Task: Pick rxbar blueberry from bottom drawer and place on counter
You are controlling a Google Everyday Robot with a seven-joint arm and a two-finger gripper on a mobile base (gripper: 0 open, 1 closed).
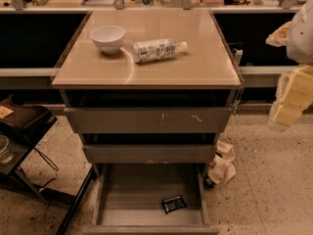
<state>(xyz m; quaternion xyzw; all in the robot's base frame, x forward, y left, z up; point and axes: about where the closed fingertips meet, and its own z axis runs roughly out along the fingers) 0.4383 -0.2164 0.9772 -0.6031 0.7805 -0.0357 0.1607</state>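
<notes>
Rxbar blueberry (174, 203) in bottom drawer (132, 195), well below-left of hand (292, 98) at right edge; grip: not held.

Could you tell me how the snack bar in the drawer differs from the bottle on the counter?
The rxbar blueberry is small, flat and dark; the bottle is larger, clear with a white label. The bar lies in the open bottom drawer; the bottle lies on its side on the counter. Neither is held: the end effector hangs at the right, away from both.

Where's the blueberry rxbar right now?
The rxbar lies front-right in the open bottom drawer; the end effector hangs at the view's right edge, beside the counter.
</notes>
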